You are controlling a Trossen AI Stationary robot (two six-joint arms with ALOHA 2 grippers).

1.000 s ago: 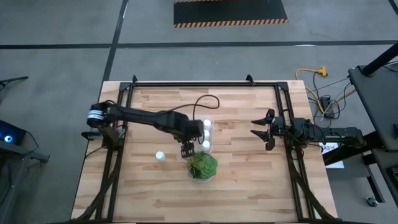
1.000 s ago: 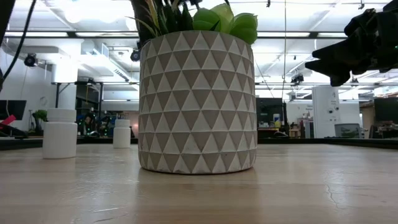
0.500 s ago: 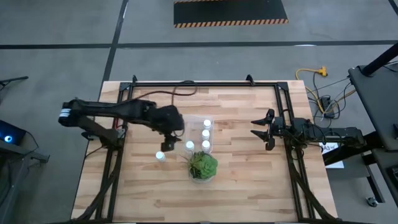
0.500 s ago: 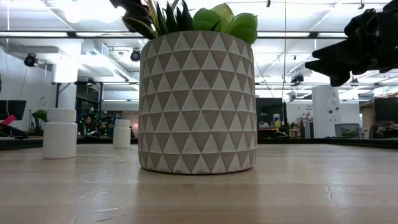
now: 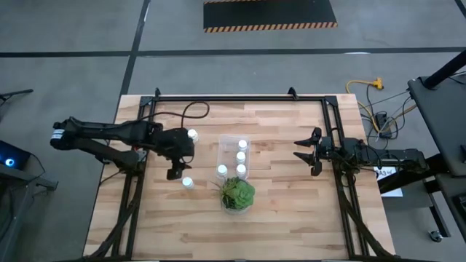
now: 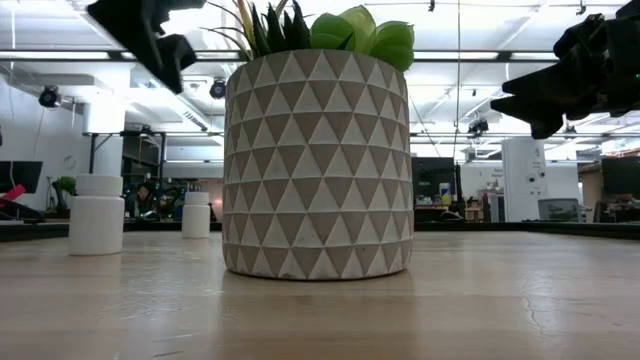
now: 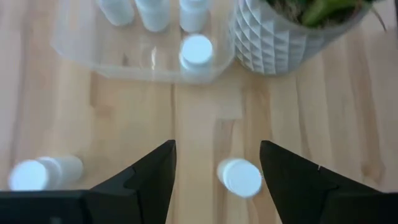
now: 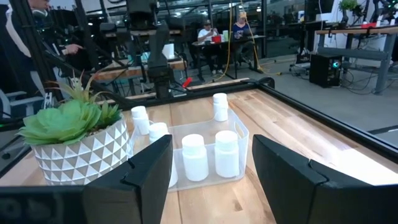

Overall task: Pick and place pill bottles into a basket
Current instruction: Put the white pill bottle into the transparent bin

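The clear basket (image 5: 234, 138) stands mid-table with several white pill bottles upright inside, one at its near left corner (image 5: 222, 169). Two more bottles stand on the wood left of it, one nearer the far edge (image 5: 192, 135) and one nearer the front (image 5: 187, 182). My left gripper (image 5: 175, 173) hangs open above the table between these two, tilted downward. In the left wrist view its fingers (image 7: 217, 149) frame the nearer bottle (image 7: 239, 177) well below them, without touching it. My right gripper (image 5: 296, 149) waits open and level right of the basket (image 8: 239, 134).
A green plant in a triangle-patterned pot (image 5: 237, 194) stands just in front of the basket, and it fills the middle of the low view (image 6: 316, 165). Black rails (image 5: 233, 97) frame the table's far, left and right sides.
My left gripper has drawn back from over the basket's near left corner toward the table's left edge, rising a little and rolling slightly. The bottle it had covered now shows standing in that corner of the basket.
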